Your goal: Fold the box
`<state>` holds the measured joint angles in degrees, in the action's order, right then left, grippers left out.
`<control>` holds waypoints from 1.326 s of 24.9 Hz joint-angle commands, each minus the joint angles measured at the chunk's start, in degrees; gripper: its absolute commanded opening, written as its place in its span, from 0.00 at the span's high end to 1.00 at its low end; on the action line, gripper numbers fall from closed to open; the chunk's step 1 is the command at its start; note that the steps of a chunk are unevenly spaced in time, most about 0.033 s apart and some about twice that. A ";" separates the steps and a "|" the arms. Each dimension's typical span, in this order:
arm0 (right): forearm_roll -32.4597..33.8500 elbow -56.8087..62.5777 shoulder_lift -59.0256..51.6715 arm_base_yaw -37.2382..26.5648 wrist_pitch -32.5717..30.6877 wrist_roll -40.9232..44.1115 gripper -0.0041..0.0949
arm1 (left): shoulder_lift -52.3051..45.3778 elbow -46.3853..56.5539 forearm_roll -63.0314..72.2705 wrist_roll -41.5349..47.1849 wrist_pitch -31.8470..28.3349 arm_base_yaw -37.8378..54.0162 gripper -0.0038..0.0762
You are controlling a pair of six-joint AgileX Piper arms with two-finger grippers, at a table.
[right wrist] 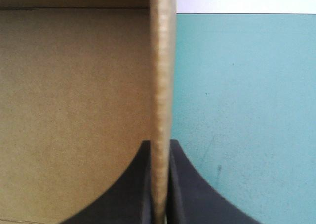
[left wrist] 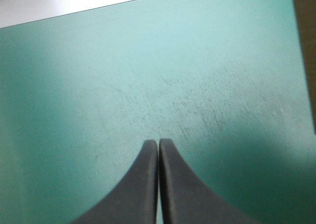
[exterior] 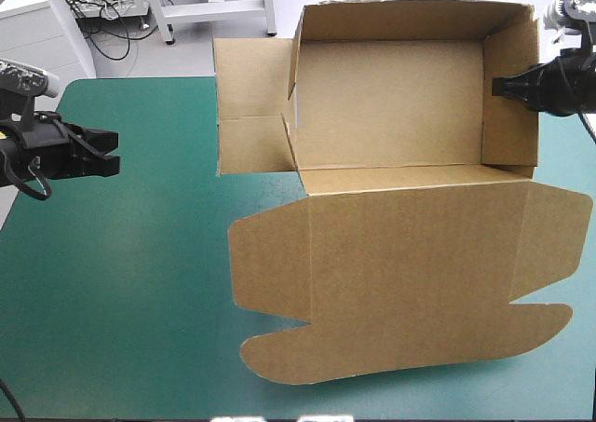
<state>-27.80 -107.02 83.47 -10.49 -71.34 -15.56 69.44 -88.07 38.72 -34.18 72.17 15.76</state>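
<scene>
High view, item one: box, brown, a part-formed tray; far and right walls upright, lid open above the teal-green cover at the box's near side.

Left-end panel: spread outward from the box's left side, not raised.

Right gripper: fingers clamped on the box's right wall, board between them.

Left gripper: fingers pressed together, nothing held, well apart from the box on its left.

Step in hand, by judgement: raising the end walls, with the left one outstanding.

Next move likely calls for the left gripper to reach the panel's outer edge, lift it and tuck it, while the right gripper steadies the box.
</scene>
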 commanded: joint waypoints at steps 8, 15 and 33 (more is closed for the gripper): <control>-7.38 -1.28 -2.67 1.08 -0.11 -0.08 0.98 | -0.46 21.93 10.80 -13.33 -1.01 5.98 0.96; -2.06 -1.28 -2.99 7.82 -0.11 0.20 0.98 | 5.18 34.63 28.93 -21.14 -6.94 5.98 0.96; 5.82 4.46 -2.99 14.86 -0.11 1.65 0.98 | 8.52 34.61 48.06 -20.21 2.64 -4.75 0.93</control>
<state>-20.86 -101.34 82.59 4.26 -71.34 -14.62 79.93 -52.07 81.25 -54.82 68.05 12.94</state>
